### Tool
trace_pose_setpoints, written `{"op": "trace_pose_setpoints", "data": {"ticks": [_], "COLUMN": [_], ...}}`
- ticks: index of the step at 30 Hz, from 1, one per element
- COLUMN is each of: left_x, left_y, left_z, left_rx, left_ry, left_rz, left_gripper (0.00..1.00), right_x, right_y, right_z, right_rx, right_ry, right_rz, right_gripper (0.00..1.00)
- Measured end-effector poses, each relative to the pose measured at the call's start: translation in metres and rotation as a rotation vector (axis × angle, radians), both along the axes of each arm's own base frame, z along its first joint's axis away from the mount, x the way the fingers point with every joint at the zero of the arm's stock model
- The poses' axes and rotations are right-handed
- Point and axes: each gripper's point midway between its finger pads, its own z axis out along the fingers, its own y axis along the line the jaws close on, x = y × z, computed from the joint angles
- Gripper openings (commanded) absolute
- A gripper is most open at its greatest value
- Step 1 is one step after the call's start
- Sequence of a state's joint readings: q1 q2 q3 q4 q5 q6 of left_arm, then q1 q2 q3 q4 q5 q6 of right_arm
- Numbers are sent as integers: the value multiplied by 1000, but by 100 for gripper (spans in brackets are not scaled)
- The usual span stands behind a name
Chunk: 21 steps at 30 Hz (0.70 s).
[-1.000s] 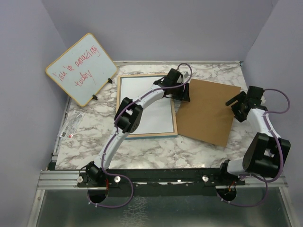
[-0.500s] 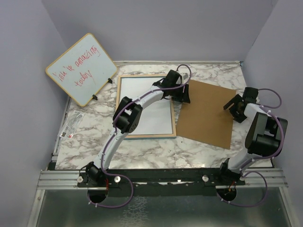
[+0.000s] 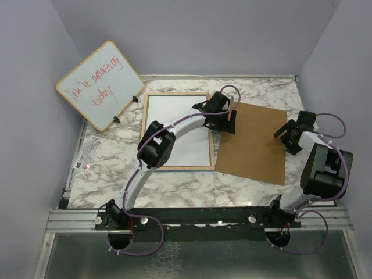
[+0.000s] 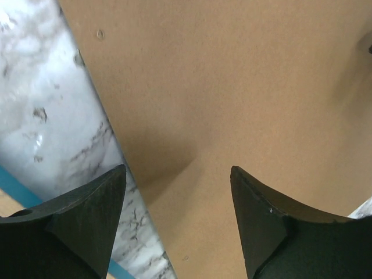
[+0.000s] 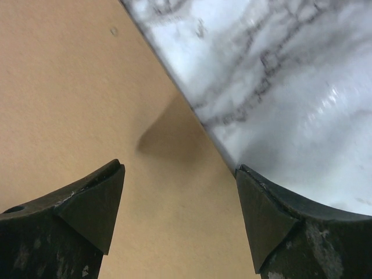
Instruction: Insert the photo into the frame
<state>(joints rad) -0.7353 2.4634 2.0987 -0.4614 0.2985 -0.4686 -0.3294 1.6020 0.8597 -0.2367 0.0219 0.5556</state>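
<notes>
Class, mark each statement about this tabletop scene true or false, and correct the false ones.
1. The brown backing board lies to the right of the frame. True.
2. The left claw grips the board. False: its jaws stand open over the board's left edge, with nothing between them.
3. The whiteboard carries red handwriting. True.
4. The right claw hovers over the frame. False: it is open over the board's right edge.

Plain lilac walls [image 3: 203, 35] enclose a white marble-patterned tabletop [image 3: 174, 186] with an aluminium rail [image 3: 75, 220] along its near edge.
</notes>
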Motion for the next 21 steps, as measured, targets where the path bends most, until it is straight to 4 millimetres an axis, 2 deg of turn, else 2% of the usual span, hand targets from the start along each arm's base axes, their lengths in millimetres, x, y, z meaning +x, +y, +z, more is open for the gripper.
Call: {"op": "trace_pose_setpoints", "data": {"ticks": [5, 9, 14, 21], "left_x": [-13, -18, -19, -21], "left_y": [8, 9, 8, 7], "left_z": [-2, -3, -3, -2], "left_rx": [53, 60, 60, 52], "left_ry": [3, 8, 8, 16], "left_rz": [16, 18, 15, 3], "left_gripper": [75, 75, 75, 74], "right_x": [-28, -40, -41, -28], "right_y": [4, 7, 9, 17], "right_z": [-1, -2, -2, 2], "right_rx": [-7, -4, 10, 65], "right_ry": [19, 16, 0, -67], "right_rz": [-35, -48, -44, 3], "right_gripper": [82, 82, 81, 81]}}
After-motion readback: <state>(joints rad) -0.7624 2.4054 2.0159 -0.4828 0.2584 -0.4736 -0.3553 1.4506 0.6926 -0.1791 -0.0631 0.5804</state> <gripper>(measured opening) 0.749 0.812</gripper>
